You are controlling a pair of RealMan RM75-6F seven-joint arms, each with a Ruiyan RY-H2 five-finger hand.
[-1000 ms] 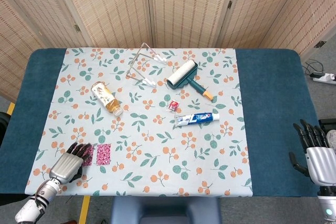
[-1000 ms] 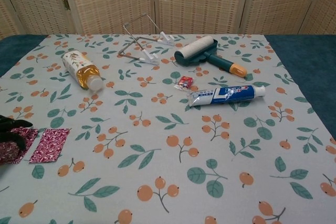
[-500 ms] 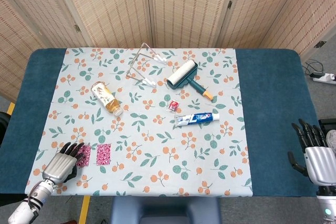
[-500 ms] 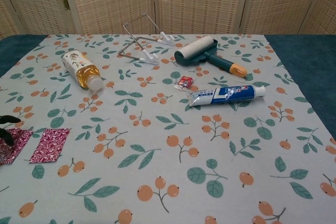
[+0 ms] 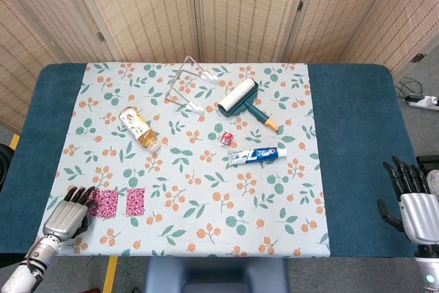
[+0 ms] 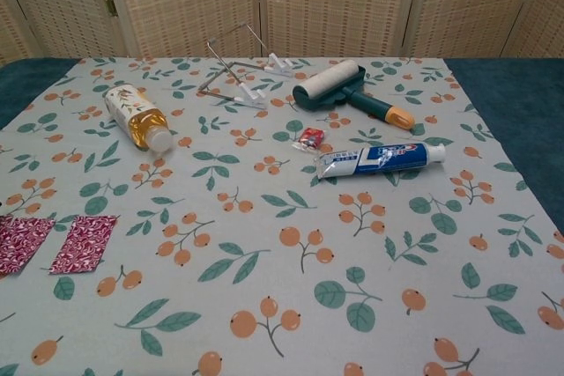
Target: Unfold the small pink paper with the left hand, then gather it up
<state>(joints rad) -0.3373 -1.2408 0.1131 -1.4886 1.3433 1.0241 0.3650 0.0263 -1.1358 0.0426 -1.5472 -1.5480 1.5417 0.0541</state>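
Pink paper (image 5: 106, 202) lies flat on the floral tablecloth (image 5: 206, 190) near the front left corner of the table (image 5: 357, 135), patterned side up; a second pink patterned piece (image 5: 135, 200) lies just to its right, a narrow strip of cloth showing between the two. In the chest view both pieces sit at the left margin, the outer one cut by the frame edge. The left hand (image 5: 65, 216) rests at the cloth's front left edge, fingers extended and slightly spread, fingertips (image 5: 81, 193) at the paper's left edge; whether they touch it cannot be told. It grasps nothing. The right hand (image 5: 410, 200) stands well apart over the table's right edge, fingers upright and spread, holding nothing.

Elsewhere on the cloth: a bottle of amber liquid (image 5: 139, 129) lies on its side left of centre. A clear wire stand (image 5: 188, 84) sits near the rear edge. A lint roller (image 5: 243, 101) with teal handle lies beside it to the right. A small red packet (image 5: 226, 137) sits below the roller, and a toothpaste tube (image 5: 257, 155) lies just in front of it.
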